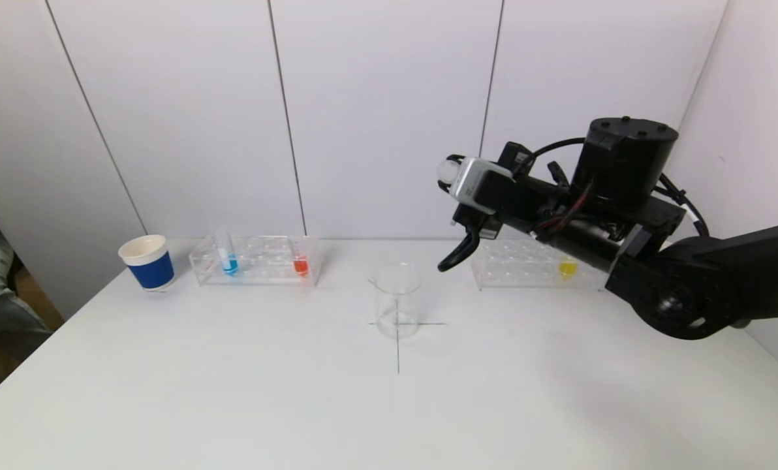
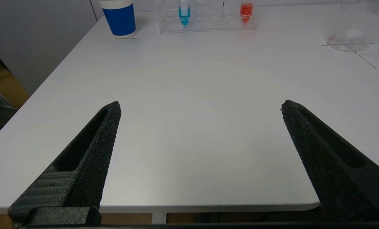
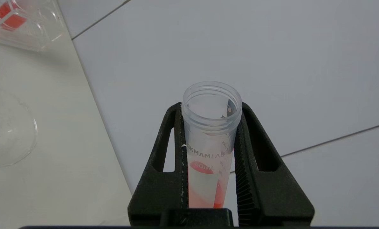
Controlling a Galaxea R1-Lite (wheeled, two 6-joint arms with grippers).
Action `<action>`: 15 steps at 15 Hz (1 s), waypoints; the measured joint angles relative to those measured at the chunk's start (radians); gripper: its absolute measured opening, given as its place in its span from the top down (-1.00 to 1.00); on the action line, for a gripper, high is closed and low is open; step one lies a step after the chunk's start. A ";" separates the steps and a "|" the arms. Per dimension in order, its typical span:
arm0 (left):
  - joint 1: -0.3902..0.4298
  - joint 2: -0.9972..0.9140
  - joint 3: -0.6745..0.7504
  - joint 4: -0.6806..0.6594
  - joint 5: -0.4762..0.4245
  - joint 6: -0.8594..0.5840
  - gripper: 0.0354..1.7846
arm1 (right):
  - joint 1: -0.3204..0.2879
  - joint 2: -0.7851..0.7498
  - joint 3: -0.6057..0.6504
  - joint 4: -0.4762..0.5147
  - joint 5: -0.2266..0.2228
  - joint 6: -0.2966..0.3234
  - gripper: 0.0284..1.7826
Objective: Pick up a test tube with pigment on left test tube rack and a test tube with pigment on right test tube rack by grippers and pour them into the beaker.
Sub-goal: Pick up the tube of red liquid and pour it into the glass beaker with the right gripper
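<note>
Now, from the head view, the right claw (image 1: pixel 457 251) is hanging in the air above and just right of the beaker (image 1: pixel 397 300), and its own arm is covering most of what it is carrying; both dark fingertips are showing. The right rack (image 1: pixel 532 264) is sitting half hidden behind that arm, a yellow tube (image 1: pixel 567 267) peeking out. The left rack (image 1: pixel 256 260) is standing at the far left of the surface (image 1: pixel 232 391), holding a blue tube (image 1: pixel 227 258) and an orange-red tube (image 1: pixel 301 263), with a blue cup (image 1: pixel 147 262) just beside it.

Over to the left wrist view: the left claw (image 2: pixel 200 106) is hanging in the air over the near edge of the surface, fingers spread wide apart around nothing, both racks well away.

In the right wrist view, the right claw is clamping a clear tube (image 3: pixel 210 140), fingers pressing both sides below the open threaded mouth. Reddish pigment is showing low in the tube, its bottom cut off.
</note>
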 joint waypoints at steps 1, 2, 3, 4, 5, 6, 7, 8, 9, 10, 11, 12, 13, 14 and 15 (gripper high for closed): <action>0.000 0.000 0.000 0.000 0.000 0.000 -0.98 | 0.000 0.009 0.002 -0.011 0.019 -0.001 0.50; 0.000 0.000 0.000 0.000 0.000 0.000 -0.98 | 0.000 0.017 0.006 -0.029 0.030 -0.001 0.50; 0.000 0.000 0.000 0.000 0.000 0.000 -0.98 | 0.000 0.024 0.010 -0.045 0.034 -0.001 0.50; 0.000 0.000 0.000 0.000 0.000 0.000 -0.98 | 0.000 0.032 0.016 -0.066 0.037 -0.001 0.50; 0.000 0.000 0.000 0.000 0.000 0.000 -0.98 | 0.000 0.038 0.019 -0.076 0.043 -0.001 0.50; 0.000 0.000 0.000 0.000 0.000 0.000 -0.98 | 0.000 0.043 0.020 -0.077 0.057 -0.001 0.50; 0.000 0.000 0.000 0.000 0.000 0.000 -0.98 | 0.000 0.046 0.021 -0.078 0.069 -0.002 0.50; 0.000 0.000 0.000 0.000 0.000 0.000 -0.98 | -0.001 0.048 0.022 -0.078 0.076 -0.005 0.50; 0.000 0.000 0.000 0.000 0.000 0.000 -0.98 | -0.002 0.049 0.025 -0.079 0.083 -0.011 0.50; 0.000 0.000 0.000 0.000 0.000 0.000 -0.98 | -0.005 0.051 0.027 -0.082 0.091 -0.018 0.50; 0.000 0.000 0.000 0.000 0.000 0.000 -0.98 | -0.008 0.053 0.029 -0.090 0.100 -0.023 0.50; 0.000 0.000 0.000 0.000 0.000 0.000 -0.98 | -0.010 0.057 0.030 -0.105 0.109 -0.032 0.50; 0.000 0.000 0.000 0.000 0.000 0.000 -0.98 | -0.012 0.063 0.033 -0.120 0.119 -0.041 0.50; 0.000 0.000 0.000 0.000 0.000 0.000 -0.98 | -0.014 0.068 0.038 -0.132 0.131 -0.047 0.50; 0.000 0.000 0.000 0.000 0.000 0.000 -0.98 | -0.016 0.073 0.042 -0.142 0.140 -0.054 0.50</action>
